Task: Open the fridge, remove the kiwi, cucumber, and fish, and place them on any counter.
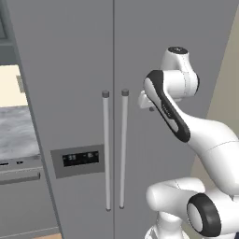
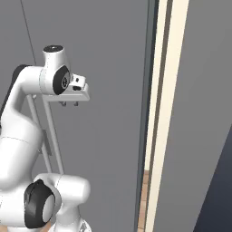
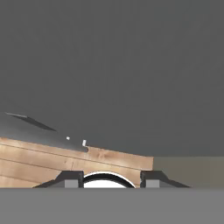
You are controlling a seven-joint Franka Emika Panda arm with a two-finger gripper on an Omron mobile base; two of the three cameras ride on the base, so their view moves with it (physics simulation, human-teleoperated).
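I read the fridge [image 1: 74, 70] as smooth matt grey (handles [image 1: 106, 149] satin metal), the counter [image 1: 16, 133] as polished marbled stone.

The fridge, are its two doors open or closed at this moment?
Closed. Both doors of the fridge lie flush, with just a thin seam between them, and the two bar handles stand parallel. No shelves are visible.
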